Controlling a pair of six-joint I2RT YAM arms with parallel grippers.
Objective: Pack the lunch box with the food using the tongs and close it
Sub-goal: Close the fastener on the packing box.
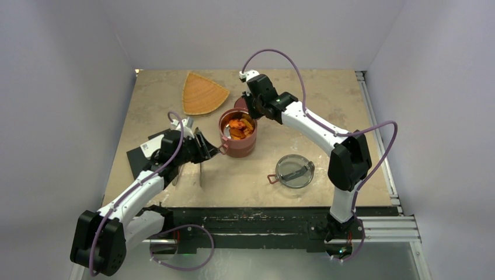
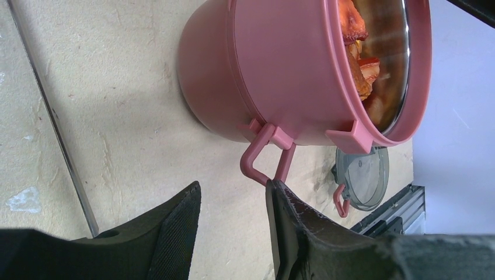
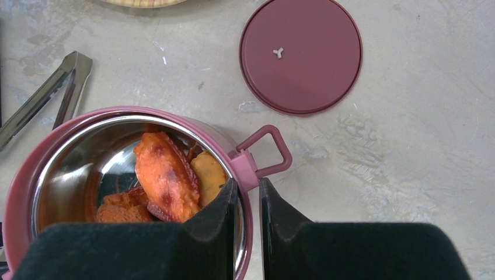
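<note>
— Where was the lunch box (image 1: 238,149)?
— Mid-bench (image 1: 327,87), food (image 3: 166,175) inside. The right pincer (image 3: 246,185) gripped its rim at two o'clock.
— The left pincer (image 2: 233,185)?
— Released, just short of the handle at seven to eight o'clock. The tongs (image 3: 44,96) lay around seven.

Your left arm (image 1: 137,192) and right arm (image 1: 309,125) wear white shells over the long links, with chunky black housings at the joints. A purple cable (image 1: 273,51) loops along each. The left tool (image 2: 233,195) and right tool (image 3: 248,189) end in black wedge fingers (image 3: 204,233) with rough, grainy faces.
</note>
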